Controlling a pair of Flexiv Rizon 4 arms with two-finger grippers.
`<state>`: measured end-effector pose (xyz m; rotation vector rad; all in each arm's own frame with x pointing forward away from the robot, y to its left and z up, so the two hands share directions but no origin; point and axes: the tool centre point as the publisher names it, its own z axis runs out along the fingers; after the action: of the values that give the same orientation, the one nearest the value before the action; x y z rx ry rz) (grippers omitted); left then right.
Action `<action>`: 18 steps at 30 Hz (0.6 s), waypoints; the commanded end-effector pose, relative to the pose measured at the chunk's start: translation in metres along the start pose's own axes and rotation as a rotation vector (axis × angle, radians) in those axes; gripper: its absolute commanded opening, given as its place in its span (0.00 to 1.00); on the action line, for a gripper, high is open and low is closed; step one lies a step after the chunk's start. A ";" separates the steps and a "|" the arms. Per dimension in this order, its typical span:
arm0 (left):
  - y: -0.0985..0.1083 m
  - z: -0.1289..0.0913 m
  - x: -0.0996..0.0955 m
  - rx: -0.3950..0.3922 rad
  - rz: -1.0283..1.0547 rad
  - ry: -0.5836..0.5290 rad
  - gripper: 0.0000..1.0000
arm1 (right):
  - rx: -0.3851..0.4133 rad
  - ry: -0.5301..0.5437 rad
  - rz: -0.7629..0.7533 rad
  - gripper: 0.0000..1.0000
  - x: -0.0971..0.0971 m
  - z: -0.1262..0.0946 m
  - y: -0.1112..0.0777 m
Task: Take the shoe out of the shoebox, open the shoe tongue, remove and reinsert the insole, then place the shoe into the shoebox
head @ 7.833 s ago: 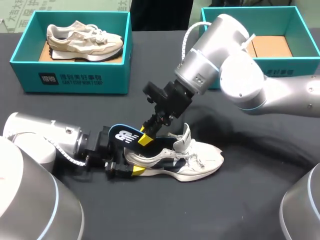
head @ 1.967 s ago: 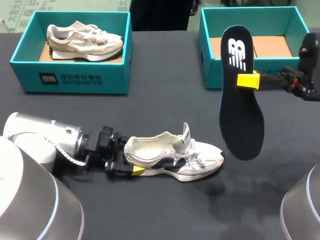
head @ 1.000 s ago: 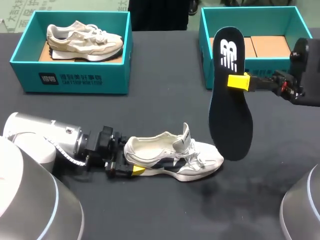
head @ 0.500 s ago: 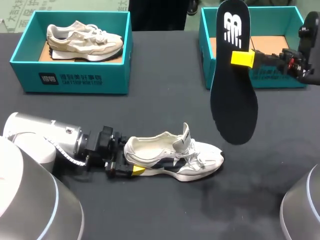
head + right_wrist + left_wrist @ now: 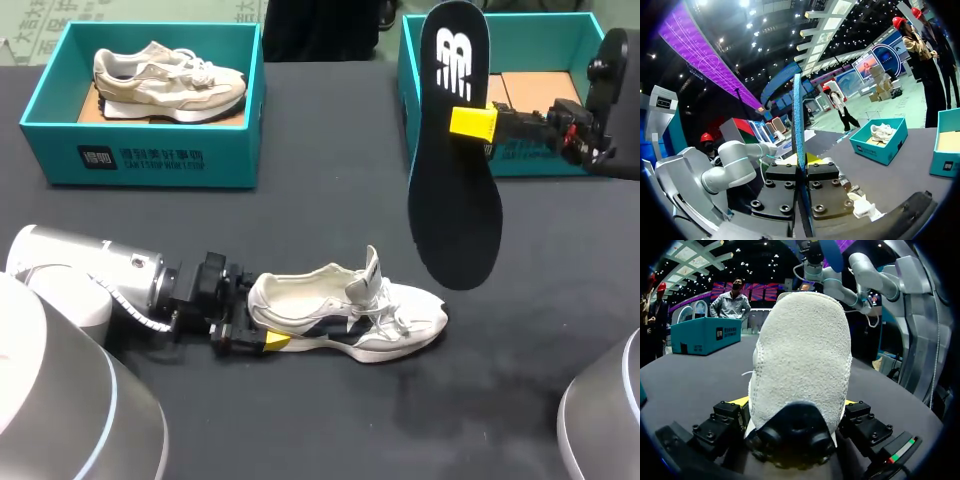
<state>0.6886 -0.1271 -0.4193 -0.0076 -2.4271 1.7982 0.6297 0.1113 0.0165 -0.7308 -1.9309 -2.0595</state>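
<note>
Two teal boxes stand on the dark table [image 5: 330,180]. The left shoebox [image 5: 150,155] holds a beige shoe [image 5: 165,80], and the right shoebox [image 5: 420,100] likely awaits the white shoe [image 5: 345,310], one of two shoes, lying mid-table. The left hand [image 5: 250,335] clamps its heel, probably to steady it. The single black insole [image 5: 455,200] hangs upright, pinched in the right hand [image 5: 480,125], seemingly ready for reinsertion.
</note>
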 end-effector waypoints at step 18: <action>-0.002 -0.017 0.006 -0.086 -0.004 -0.003 1.00 | -0.025 -0.073 0.001 0.00 0.009 -0.001 -0.008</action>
<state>0.6897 -0.1162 -0.4194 -0.0154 -2.4856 1.7116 0.6297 0.1132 0.0153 -0.7345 -1.9175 -2.0759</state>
